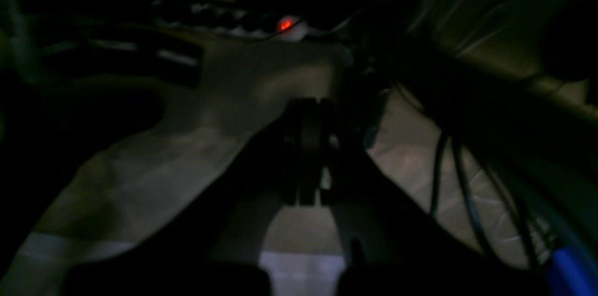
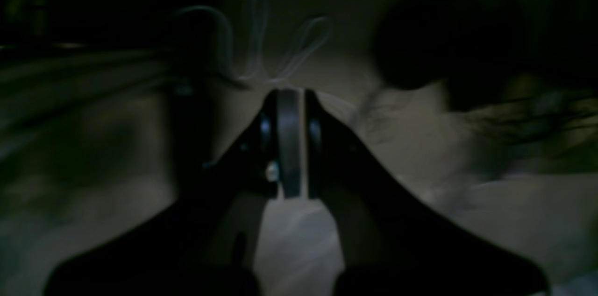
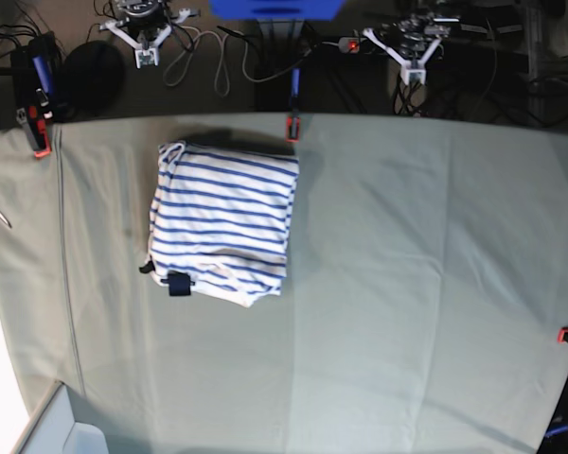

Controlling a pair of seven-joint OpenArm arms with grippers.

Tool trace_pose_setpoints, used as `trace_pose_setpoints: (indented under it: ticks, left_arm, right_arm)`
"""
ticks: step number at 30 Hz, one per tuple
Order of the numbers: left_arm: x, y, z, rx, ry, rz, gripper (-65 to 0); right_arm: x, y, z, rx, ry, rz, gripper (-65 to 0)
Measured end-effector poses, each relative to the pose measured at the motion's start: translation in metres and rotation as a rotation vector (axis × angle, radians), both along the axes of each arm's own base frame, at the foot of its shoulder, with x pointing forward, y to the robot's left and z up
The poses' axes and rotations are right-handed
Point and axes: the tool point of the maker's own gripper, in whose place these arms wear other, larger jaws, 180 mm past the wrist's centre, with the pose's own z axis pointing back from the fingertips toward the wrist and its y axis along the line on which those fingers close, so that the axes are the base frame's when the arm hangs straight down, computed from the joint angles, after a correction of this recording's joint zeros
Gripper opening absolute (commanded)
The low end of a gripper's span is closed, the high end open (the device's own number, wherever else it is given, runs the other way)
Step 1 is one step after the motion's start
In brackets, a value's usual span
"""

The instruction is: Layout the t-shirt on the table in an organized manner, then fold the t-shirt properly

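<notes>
The t-shirt (image 3: 222, 222) lies folded into a compact, roughly rectangular bundle on the table (image 3: 426, 284), in the far left part of the cloth as the base view shows it, near the far edge. Its blue stripes run mostly crosswise; the near edge is a little uneven, with a rounded fold at the lower right. A small dark blue tag (image 3: 178, 284) sticks out at the near left corner; no writing on it can be read, and no brand or print shows anywhere on the shirt. Red clamps (image 3: 292, 126) grip the table cloth at the far edge just beyond the shirt, with another at the far left corner and one at the right edge. Both arms are parked beyond the far edge, well apart from the shirt. The left gripper (image 3: 415, 59) sits at the top right of the base view and the right gripper (image 3: 147, 43) at the top left, each pointing toward the table. In the dark left wrist view the left gripper's (image 1: 308, 114) jaws are pressed together with nothing between them; a small red light (image 1: 286, 24) glows beyond, beside cables. In the dim, blurred right wrist view the right gripper (image 2: 289, 100) is likewise clenched and empty, with looped pale cables (image 2: 261, 44) on the floor ahead.
</notes>
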Motion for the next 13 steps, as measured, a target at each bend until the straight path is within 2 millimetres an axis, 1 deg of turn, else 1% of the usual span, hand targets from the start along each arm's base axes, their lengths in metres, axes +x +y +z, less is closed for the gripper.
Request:
trace_pose_setpoints:
  ticks: [3,5,9,10,13]
  left_arm:
    - [-0.006,-0.021,-0.002,-0.028,0.017,-0.049,-65.0]
    - [-0.003,-0.028,-0.002,-0.038,0.013,-0.051,-65.0]
    - [0.002,-0.036,-0.001,-0.045,0.002,-0.053,-65.0]
    - [0.001,-0.037,-0.001,-0.048,0.003,-0.053,-65.0]
    - [-0.001,-0.041,-0.002,-0.053,0.006,-0.053,-65.0]
  right_arm:
    - [0.003,-0.014,0.004,-0.103,-0.008,0.009,-65.0]
    - [0.002,-0.015,0.005,-0.135,-0.008,0.012,-65.0]
    - [-0.003,-0.009,0.004,-0.135,0.002,0.01,-65.0]
    - [-0.002,-0.006,0.004,-0.131,0.002,0.009,-65.0]
    - [-0.011,0.008,-0.002,-0.111,0.059,-0.011,-65.0]
